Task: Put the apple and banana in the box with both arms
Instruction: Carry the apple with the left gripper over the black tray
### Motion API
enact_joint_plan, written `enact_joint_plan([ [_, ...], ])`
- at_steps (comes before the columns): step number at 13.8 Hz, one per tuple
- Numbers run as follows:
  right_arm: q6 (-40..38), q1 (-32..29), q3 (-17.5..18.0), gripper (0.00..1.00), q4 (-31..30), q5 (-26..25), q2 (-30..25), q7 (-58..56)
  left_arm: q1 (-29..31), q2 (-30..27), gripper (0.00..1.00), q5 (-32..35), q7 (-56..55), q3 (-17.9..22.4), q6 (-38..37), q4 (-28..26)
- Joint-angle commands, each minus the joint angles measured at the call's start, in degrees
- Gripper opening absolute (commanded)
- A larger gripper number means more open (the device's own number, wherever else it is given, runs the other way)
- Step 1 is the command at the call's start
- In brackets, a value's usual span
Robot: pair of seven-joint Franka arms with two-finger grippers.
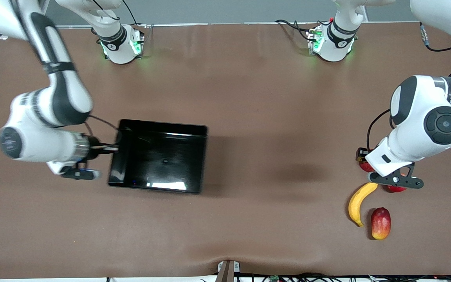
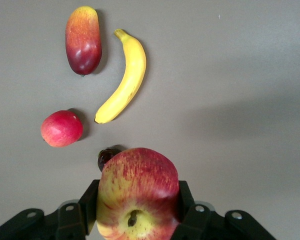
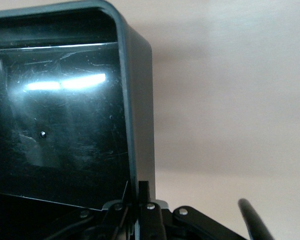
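Apple lifted, box pinched

Left pincer (image 2: 137, 220) clamps the apple (image 2: 138, 192) by its sides above the surface (image 1: 249, 98); round, smooth and firm, it could slip. Banana (image 1: 359, 203) lies beside the mango-like fruit (image 1: 380, 223), stiff enough to grip mid-curve. Right pincer (image 3: 138, 202) is closed on the box (image 1: 159, 156) wall.

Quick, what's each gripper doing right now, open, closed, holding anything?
Left gripper: closed on the apple, lifted above the table near the banana.
Right gripper: closed on the box wall.
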Motion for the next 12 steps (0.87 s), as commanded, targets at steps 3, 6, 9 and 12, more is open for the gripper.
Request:
enact_joint_plan([
  [3, 8.13, 10.67, -0.09, 0.0, 1.74, 1.48, 4.36, 9.85, -0.09, -1.57, 0.0, 0.06, -2.11, -1.09, -2.57, 0.01],
  [6, 14.11, 16.56, -0.09, 0.0, 1.74, 1.39, 7.26, 13.18, 0.0, -1.58, 0.0, 0.06, -7.28, -3.02, -2.93, -0.08],
  [9, 17.02, 21.04, -0.18, 0.0, 1.83, 0.95, 9.99, 14.51, -0.35, -1.4, 0.0, 0.06, -10.81, -3.9, -3.19, -0.26],
  [12, 22.11, 23.59, -0.18, 0.0, 2.44, 0.6, 13.32, 18.11, -0.27, -0.96, 0.0, 0.06, -16.51, -7.23, -3.1, -0.26],
])
